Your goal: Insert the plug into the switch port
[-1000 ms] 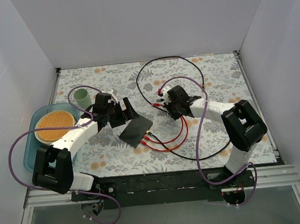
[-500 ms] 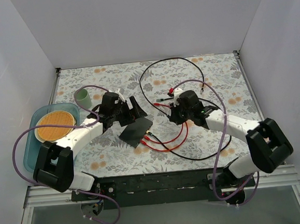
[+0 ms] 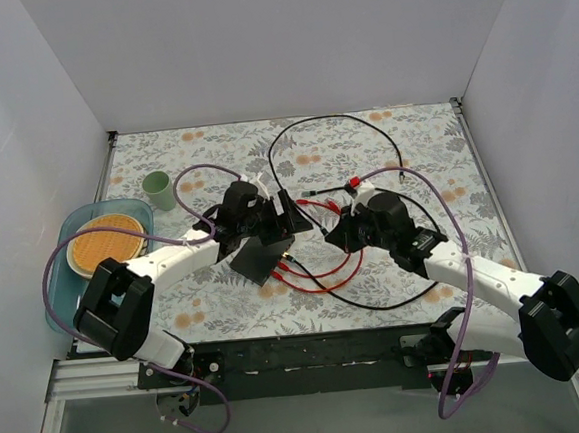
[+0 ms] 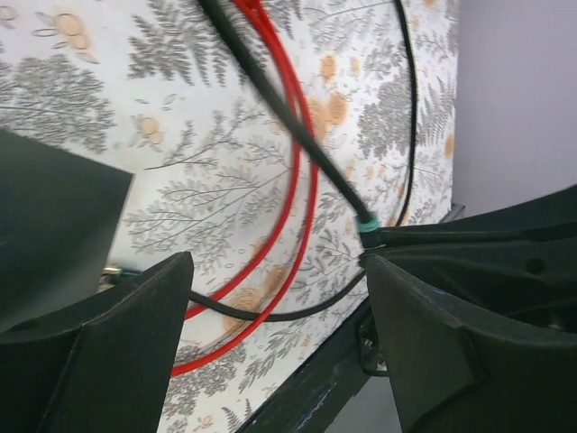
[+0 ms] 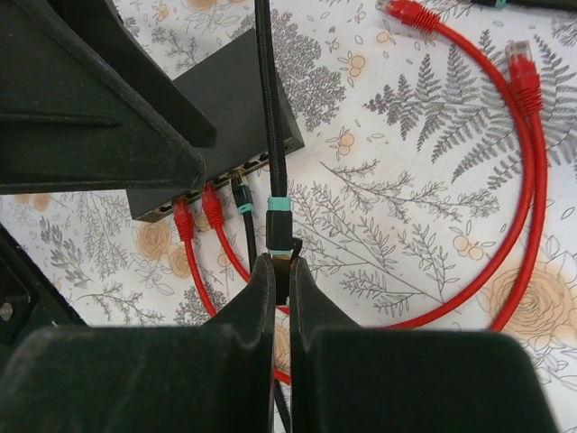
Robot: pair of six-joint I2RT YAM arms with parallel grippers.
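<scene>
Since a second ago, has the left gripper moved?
Yes. In the top view the left gripper has shifted right, away from the green cup, and now sits over the far corner of the switch.

You've got two slim arms here, the left arm (image 3: 177,257) and the right arm (image 3: 495,279), both with glossy white link shells broken up by chunky matte-black joint housings. A left purple cable (image 3: 46,288) hangs off one in a loose loop, and a right purple cable (image 3: 403,169) arcs off the other. On your wrist views, the left gripper (image 4: 278,262) shows broad, wedge-shaped black fingers (image 4: 99,361) with flat, dull faces. Your right gripper (image 5: 280,266) has the same angular matte-black plastic, with hard edges and no markings.
</scene>
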